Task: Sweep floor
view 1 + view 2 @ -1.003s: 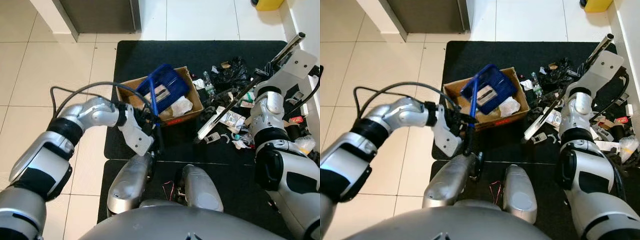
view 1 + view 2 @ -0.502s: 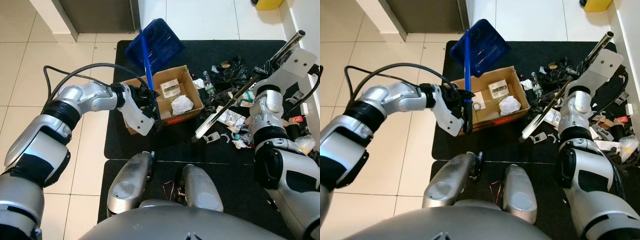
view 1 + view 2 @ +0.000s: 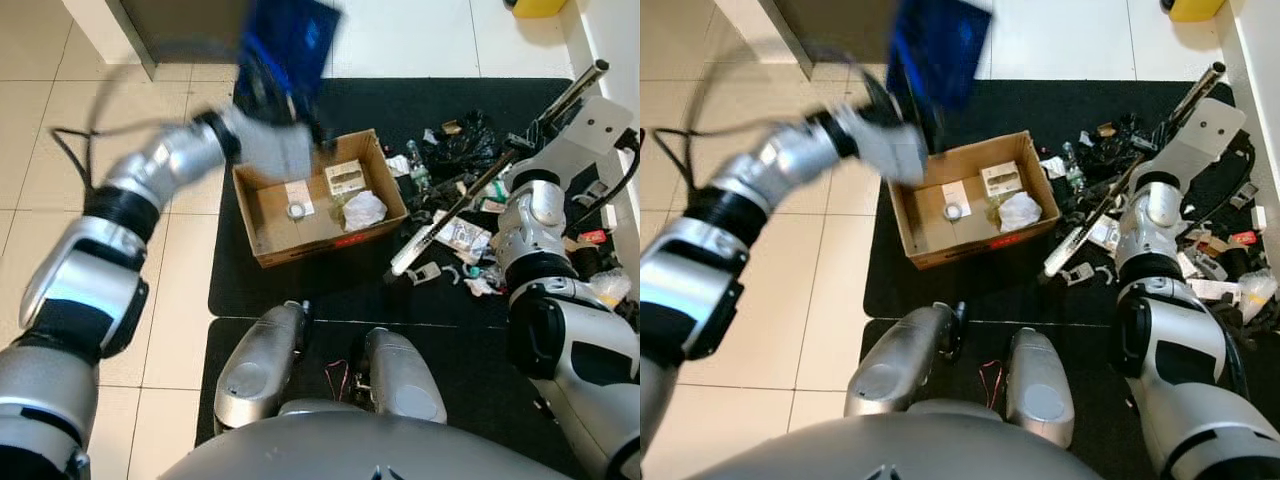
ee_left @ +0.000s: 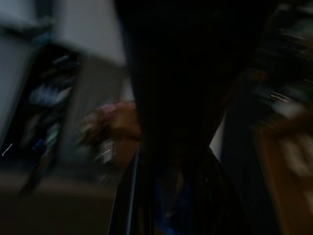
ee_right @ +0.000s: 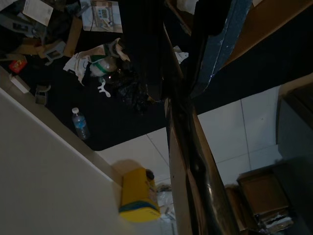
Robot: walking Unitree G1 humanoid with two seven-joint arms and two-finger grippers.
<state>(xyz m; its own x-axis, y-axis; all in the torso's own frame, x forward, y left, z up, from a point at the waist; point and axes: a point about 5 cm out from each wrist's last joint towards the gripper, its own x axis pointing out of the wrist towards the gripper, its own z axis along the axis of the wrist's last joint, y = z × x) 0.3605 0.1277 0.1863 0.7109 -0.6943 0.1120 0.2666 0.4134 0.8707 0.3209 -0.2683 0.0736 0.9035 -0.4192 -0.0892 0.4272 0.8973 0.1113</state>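
I've got the left claw (image 3: 290, 95) clenched on the blue dustpan (image 3: 285, 40), blurred, far-left above the cardboard box (image 3: 318, 198). Right claw (image 3: 530, 140) grasping the broom (image 3: 470, 195) over trash pile (image 3: 470, 150) on the mat (image 3: 300, 290). Emptying step looks done; next I bring pan down nr the trash.

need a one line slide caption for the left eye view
Left gripper lifts the blue dustpan above the cardboard box; litter lies beside it, broom held above the litter.
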